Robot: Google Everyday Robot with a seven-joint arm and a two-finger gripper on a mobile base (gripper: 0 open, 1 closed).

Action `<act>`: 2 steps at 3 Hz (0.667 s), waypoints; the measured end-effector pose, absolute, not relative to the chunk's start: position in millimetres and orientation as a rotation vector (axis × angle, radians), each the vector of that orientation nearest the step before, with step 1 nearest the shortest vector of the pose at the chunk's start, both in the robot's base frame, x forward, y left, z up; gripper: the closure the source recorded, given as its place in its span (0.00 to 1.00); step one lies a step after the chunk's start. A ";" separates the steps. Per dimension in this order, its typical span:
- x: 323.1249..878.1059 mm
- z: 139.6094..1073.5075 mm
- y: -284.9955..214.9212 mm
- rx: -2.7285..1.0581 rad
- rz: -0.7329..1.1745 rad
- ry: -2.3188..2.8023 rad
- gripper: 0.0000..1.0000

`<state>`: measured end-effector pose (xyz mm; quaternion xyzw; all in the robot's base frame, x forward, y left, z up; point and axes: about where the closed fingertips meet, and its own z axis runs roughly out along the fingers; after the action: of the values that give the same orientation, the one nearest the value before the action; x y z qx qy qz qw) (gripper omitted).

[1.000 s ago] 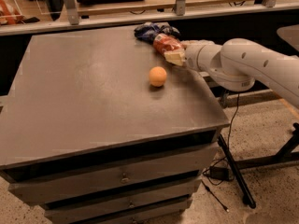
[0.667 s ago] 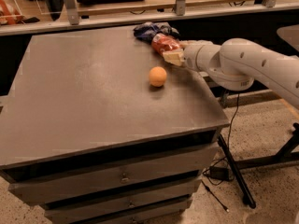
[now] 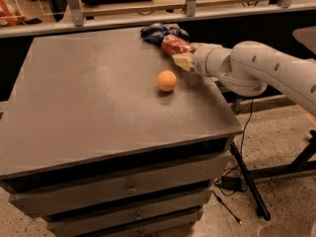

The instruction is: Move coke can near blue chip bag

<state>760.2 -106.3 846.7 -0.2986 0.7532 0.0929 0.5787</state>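
The coke can [image 3: 174, 46], red and dented, lies tilted at the table's far right, touching the near edge of the blue chip bag [image 3: 157, 32]. The bag is dark blue and wrinkly and sits at the table's back edge. My gripper [image 3: 180, 57] reaches in from the right on a white arm [image 3: 256, 70]. It is opening at the can's near end, with one pale finger [image 3: 182, 62] showing under the can. The other finger is hidden behind the can.
An orange ball [image 3: 167, 81] rests on the grey table top [image 3: 89, 98], a little in front of and left of the can. The table has drawers below. A shelf rail runs behind it. Cables and a stand leg lie on the floor at right.
The gripper with the can has edged slightly left toward the blue chip bag. The ball has not moved.
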 end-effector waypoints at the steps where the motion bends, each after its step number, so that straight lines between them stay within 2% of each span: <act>1: 754.0 855.0 -104.6 -0.702 0.224 1.748 0.00; 2: 744.7 870.6 -103.9 -0.709 0.227 1.724 0.00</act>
<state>744.7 -103.9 870.6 -0.3048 0.7408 0.0975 0.5906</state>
